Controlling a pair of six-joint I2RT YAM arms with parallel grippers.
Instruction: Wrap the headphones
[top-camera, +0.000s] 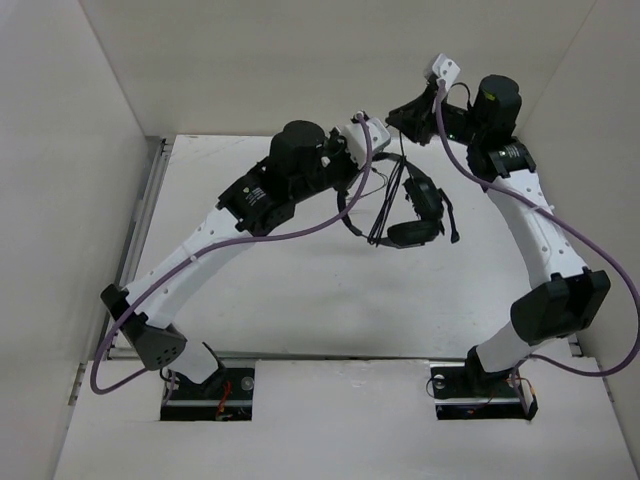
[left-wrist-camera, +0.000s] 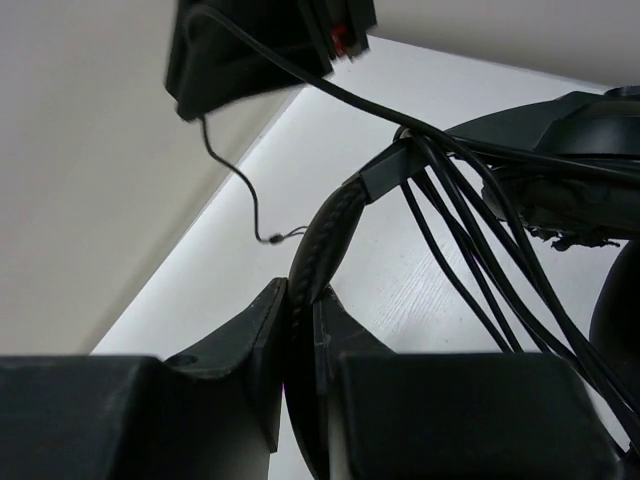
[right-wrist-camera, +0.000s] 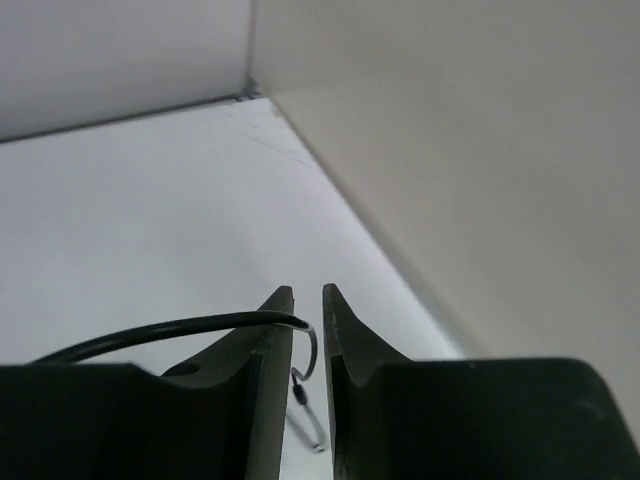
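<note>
The black headphones (top-camera: 418, 205) hang above the table's back middle, with the cord (top-camera: 386, 205) wound in several strands across the headband. My left gripper (top-camera: 348, 198) is shut on the padded headband (left-wrist-camera: 322, 235), seen in the left wrist view between its fingers (left-wrist-camera: 302, 290). The strands (left-wrist-camera: 470, 250) run past an earcup (left-wrist-camera: 575, 190). My right gripper (top-camera: 398, 118) is high near the back wall, its jaws a narrow slit apart (right-wrist-camera: 307, 292), with the thin cord (right-wrist-camera: 160, 332) bending over one fingertip into the slit. The cord runs taut from it (left-wrist-camera: 260, 40) to the headband.
White walls enclose the table on the left, back and right; the right gripper is close to the back wall, just right of the middle. A loose thin cord end (left-wrist-camera: 255, 215) dangles under the right gripper. Purple arm cables (top-camera: 300, 230) loop beside both arms.
</note>
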